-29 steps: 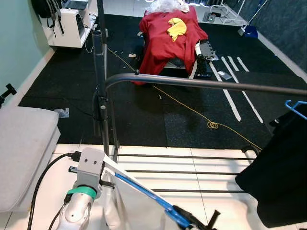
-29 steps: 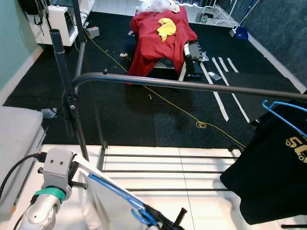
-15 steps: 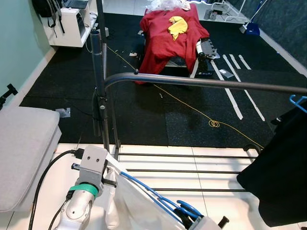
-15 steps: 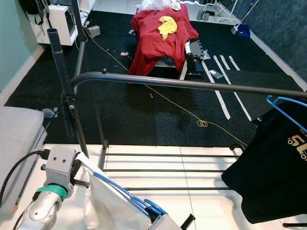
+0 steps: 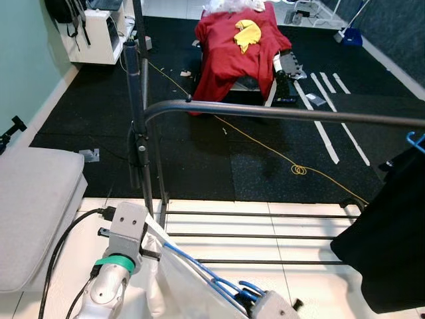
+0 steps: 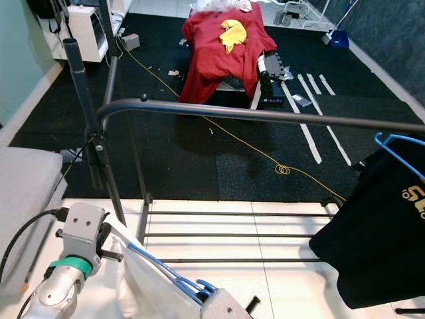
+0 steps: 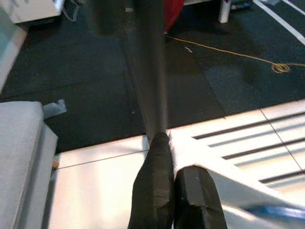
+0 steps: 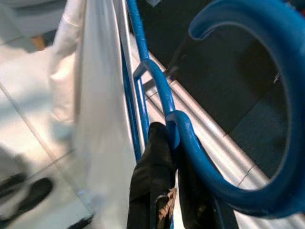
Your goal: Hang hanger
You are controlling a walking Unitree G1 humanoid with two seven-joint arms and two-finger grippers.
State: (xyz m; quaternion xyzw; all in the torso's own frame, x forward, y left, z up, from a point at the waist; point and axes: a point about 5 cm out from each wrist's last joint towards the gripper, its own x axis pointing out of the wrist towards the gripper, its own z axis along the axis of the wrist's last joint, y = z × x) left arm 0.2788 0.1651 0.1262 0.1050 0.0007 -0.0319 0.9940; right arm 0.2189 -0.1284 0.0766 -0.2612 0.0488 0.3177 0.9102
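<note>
Floor: white tiles (image 5: 80,256) up close, black mat (image 5: 199,159) beyond, a yellow cord (image 5: 295,169) coiled on it.
Room: grey cushion (image 5: 33,212) at the robot's left, white cabinet (image 5: 93,40) in the far corner, a red cloth (image 5: 232,46) draped over something at the back.
Rack: dark rail (image 5: 279,114) runs across at mid height on a post (image 5: 136,126); a black shirt (image 6: 378,232) hangs at its right end on its own blue hanger.
Hanger: blue hanger (image 8: 171,119) with a white shirt (image 8: 97,95) on it, low in front of the robot, below the rail and well apart from it.
Left pincer (image 7: 174,188): fingers pressed together on the white shirt's edge.
Right pincer (image 8: 174,162): pinching the hanger just under its hook.
Change: the right wrist now covers more of the hook than half a second ago; the camera has shifted slightly, the rack reads about the same.
</note>
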